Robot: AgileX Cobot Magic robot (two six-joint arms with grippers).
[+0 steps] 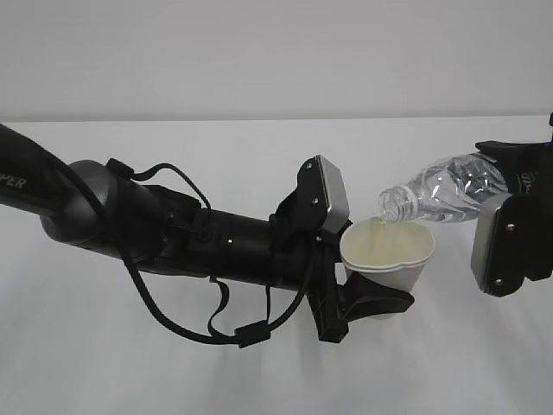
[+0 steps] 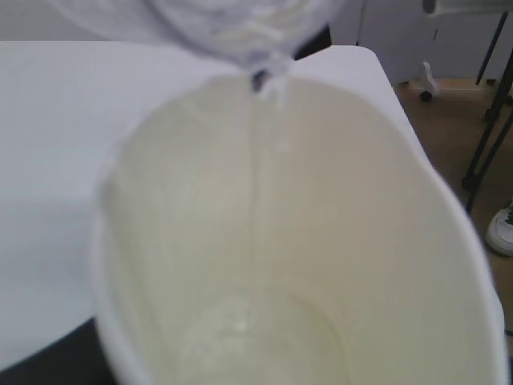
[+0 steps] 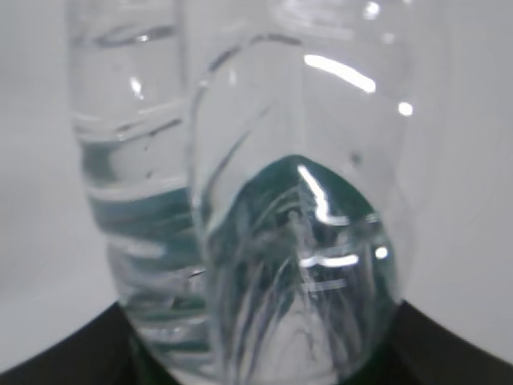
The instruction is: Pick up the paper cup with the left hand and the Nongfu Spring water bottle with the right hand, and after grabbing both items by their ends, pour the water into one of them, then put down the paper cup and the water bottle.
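The white paper cup (image 1: pixel 389 259) is held above the table, with my left gripper (image 1: pixel 378 301) shut on its lower part and its black fingers (image 1: pixel 384 304) wrapped round it. My right gripper (image 1: pixel 518 197) is shut on the base end of the Nongfu Spring water bottle (image 1: pixel 445 190), which is tilted with its mouth over the cup's rim. A thin stream of water (image 2: pixel 258 160) runs from the bottle neck (image 2: pixel 248 32) into the cup (image 2: pixel 280 224) and pools at its bottom. The clear ribbed bottle (image 3: pixel 296 241) fills the right wrist view, with dark green showing through it.
Both arms hang over a white table (image 1: pixel 173 372) whose back edge meets a pale wall. Beyond the table's right edge, the left wrist view shows floor, dark metal legs (image 2: pixel 489 136) and a white shoe (image 2: pixel 501 228).
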